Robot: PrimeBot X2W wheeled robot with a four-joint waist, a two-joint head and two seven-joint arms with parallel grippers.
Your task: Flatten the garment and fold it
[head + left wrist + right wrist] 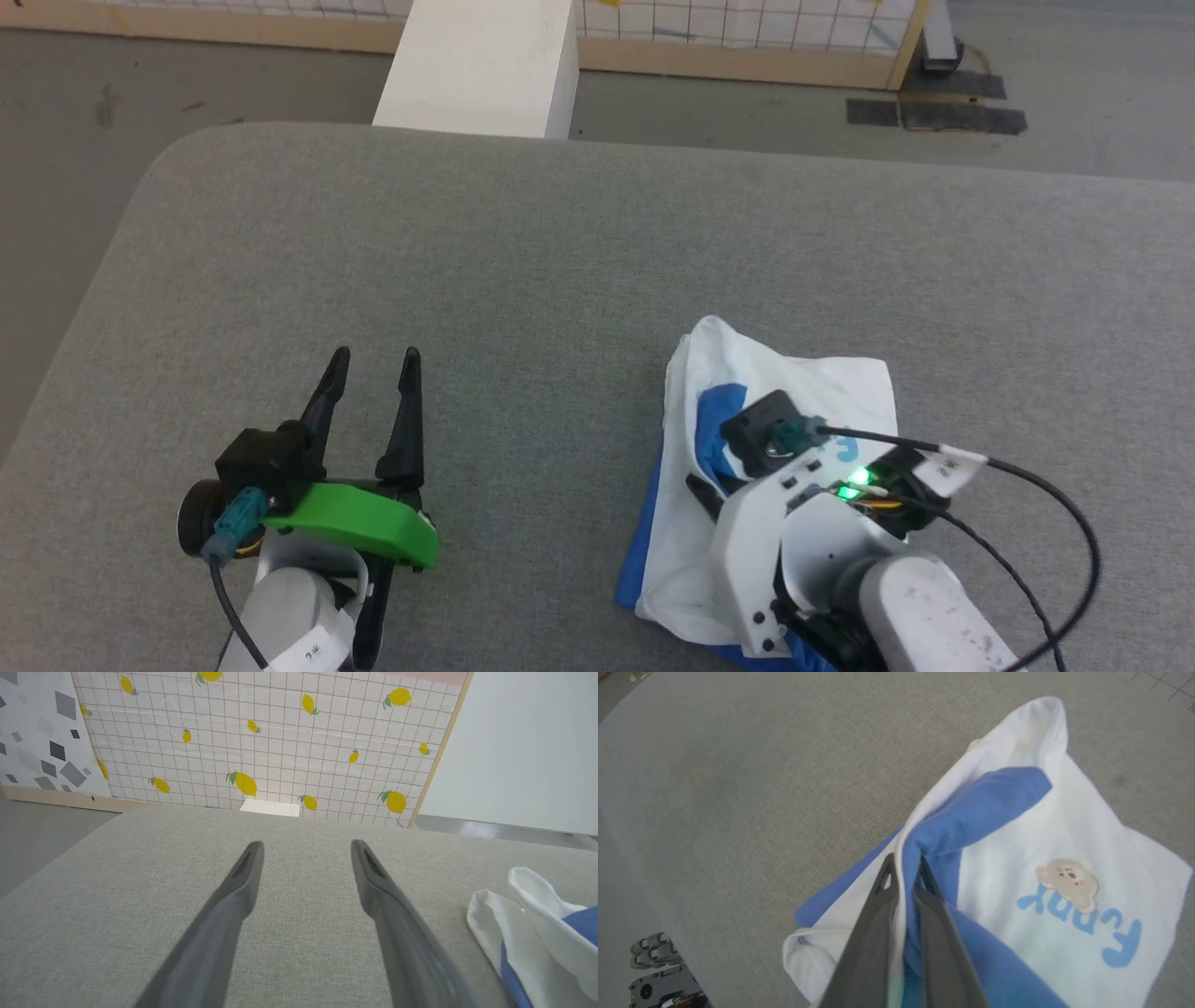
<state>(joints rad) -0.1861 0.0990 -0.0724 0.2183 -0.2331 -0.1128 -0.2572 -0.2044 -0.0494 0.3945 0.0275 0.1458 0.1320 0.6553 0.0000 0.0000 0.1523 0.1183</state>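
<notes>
Garment (747,369): roughly folded packet on the grey desk (560,261), lower right of head frame. My right gripper (903,870), the nearer one: fingers clamped on a white-and-blue fold. Left gripper (375,359): fingers parted, empty, packet well apart rightward.

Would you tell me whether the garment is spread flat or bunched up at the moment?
Neither: the garment lies folded into a packet, a blue sleeve over its white body, and the right gripper pinches a raised fold.
</notes>
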